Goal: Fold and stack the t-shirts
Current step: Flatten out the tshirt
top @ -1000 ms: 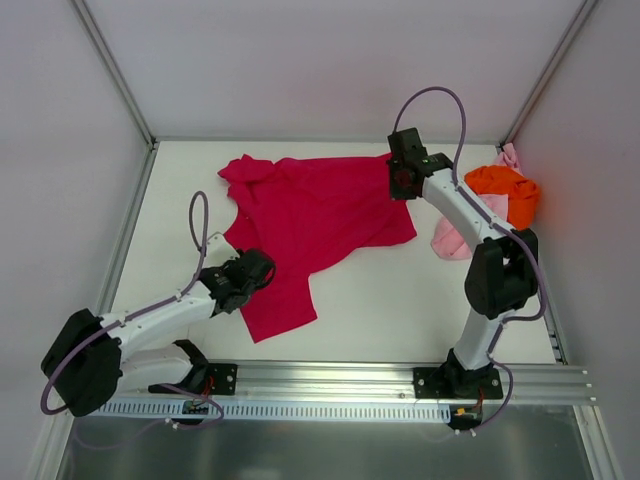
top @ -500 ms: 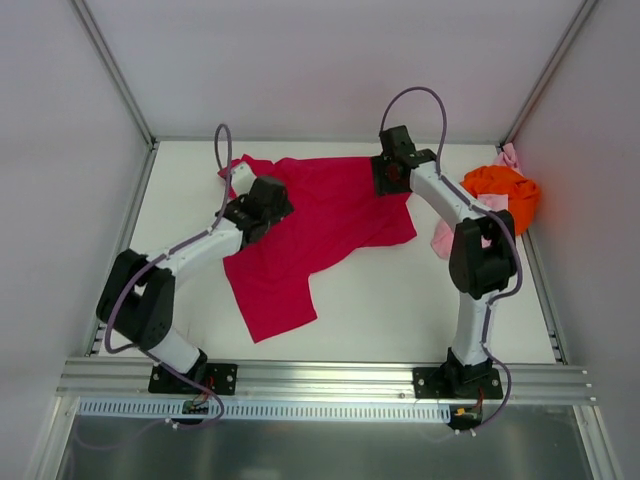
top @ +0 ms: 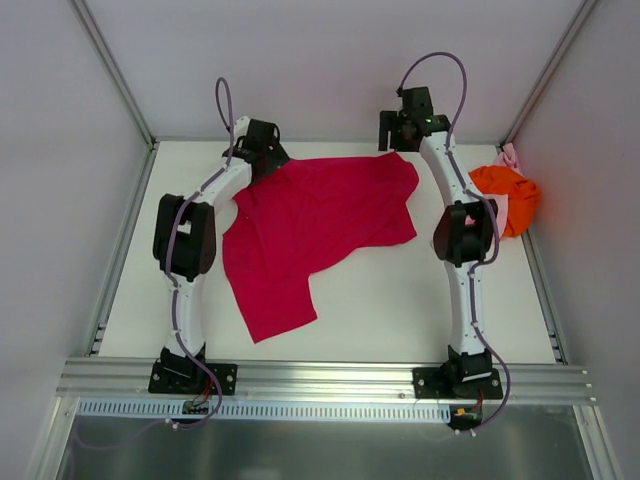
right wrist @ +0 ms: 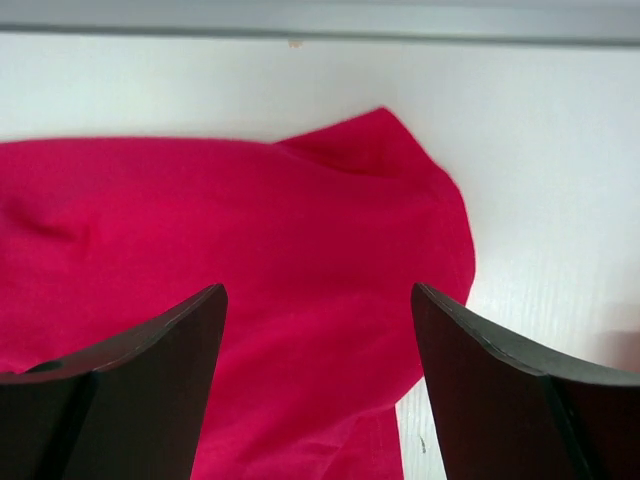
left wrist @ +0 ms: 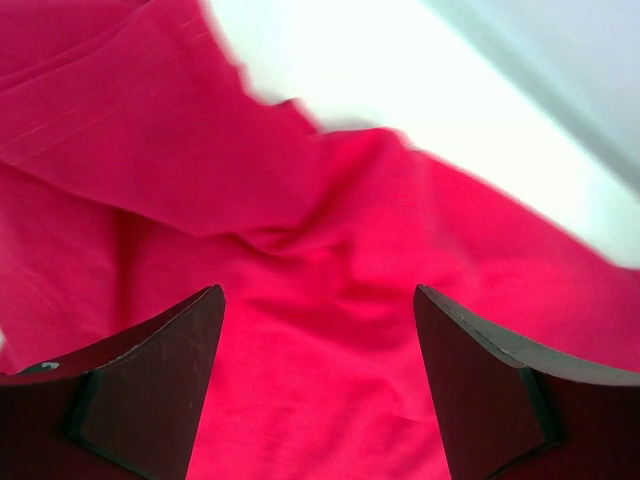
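Note:
The crimson t-shirt (top: 320,215) lies spread on the white table, one flap reaching toward the near edge. My left gripper (top: 270,158) hovers over its far left corner, open, with only cloth (left wrist: 330,200) below the jaws (left wrist: 318,292). At the shirt's far right corner my right gripper (top: 400,145) hangs open too, its fingers (right wrist: 318,288) empty above the crimson cloth (right wrist: 250,230). The orange t-shirt (top: 506,190) sits bunched at the right wall. A bit of the pale pink t-shirt (top: 511,156) shows behind it.
Grey walls close the table in at the back and both sides, and both grippers are near the back wall (top: 330,80). A metal rail (top: 330,378) runs along the near edge by the arm bases.
Both arms have stretched out to the far edge of the table. The crimson shirt lies as before, and both grippers are open.

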You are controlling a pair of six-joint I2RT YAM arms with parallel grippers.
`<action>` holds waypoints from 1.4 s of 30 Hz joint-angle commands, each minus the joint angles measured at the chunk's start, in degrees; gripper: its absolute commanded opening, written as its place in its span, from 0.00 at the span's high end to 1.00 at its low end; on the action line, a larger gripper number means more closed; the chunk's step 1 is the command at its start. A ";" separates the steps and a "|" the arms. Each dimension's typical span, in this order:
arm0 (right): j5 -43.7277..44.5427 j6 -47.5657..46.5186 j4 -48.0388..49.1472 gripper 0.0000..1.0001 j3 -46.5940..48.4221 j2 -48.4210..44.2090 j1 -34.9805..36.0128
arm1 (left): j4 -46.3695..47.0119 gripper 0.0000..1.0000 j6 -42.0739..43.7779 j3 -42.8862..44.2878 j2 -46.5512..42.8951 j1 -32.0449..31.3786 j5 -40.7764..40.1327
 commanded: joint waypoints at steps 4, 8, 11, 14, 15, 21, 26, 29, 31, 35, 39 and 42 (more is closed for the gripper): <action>-9.91 3.88 -0.98 0.20 -2.91 2.48 -3.26 | -1.35 0.22 3.20 -0.15 -0.44 2.86 2.17; -14.22 5.37 0.44 0.20 -2.47 4.32 -4.58 | 0.66 0.23 3.38 -0.50 -0.44 5.14 7.34; -16.51 5.29 1.75 0.21 -3.26 4.59 -4.93 | 2.16 0.23 4.61 -1.03 -0.44 5.58 8.14; -15.20 5.11 2.46 0.21 -3.35 5.11 -5.28 | 3.30 0.23 5.31 -1.03 0.43 6.02 9.98; -12.93 5.37 2.55 0.21 -3.26 5.12 -5.45 | 3.92 0.23 5.66 -0.86 0.78 6.03 10.86; -8.52 4.67 4.75 0.21 -3.10 5.38 -6.33 | 4.89 0.23 6.72 -1.73 0.79 6.20 11.22; -6.66 5.99 5.36 0.20 -3.27 6.25 -6.77 | 5.94 0.23 6.54 -2.70 0.79 7.34 13.24; -4.92 5.20 4.48 0.20 -1.95 7.57 -6.69 | 5.50 0.23 7.07 -2.61 0.79 7.43 13.50; -1.23 4.32 3.25 0.20 -0.72 8.19 -6.16 | 5.50 0.22 7.07 -3.22 0.26 7.52 13.68; -0.59 4.40 3.43 0.19 -0.98 8.98 -6.16 | 7.87 0.21 6.81 -6.48 -1.32 7.52 14.38; -2.71 5.90 3.51 0.18 -0.63 8.81 -6.33 | 9.28 0.21 6.37 -9.02 -2.46 7.61 15.79; -3.50 6.78 6.05 0.18 -1.59 8.46 -6.42 | 11.03 0.22 6.28 -10.87 -3.43 7.61 17.71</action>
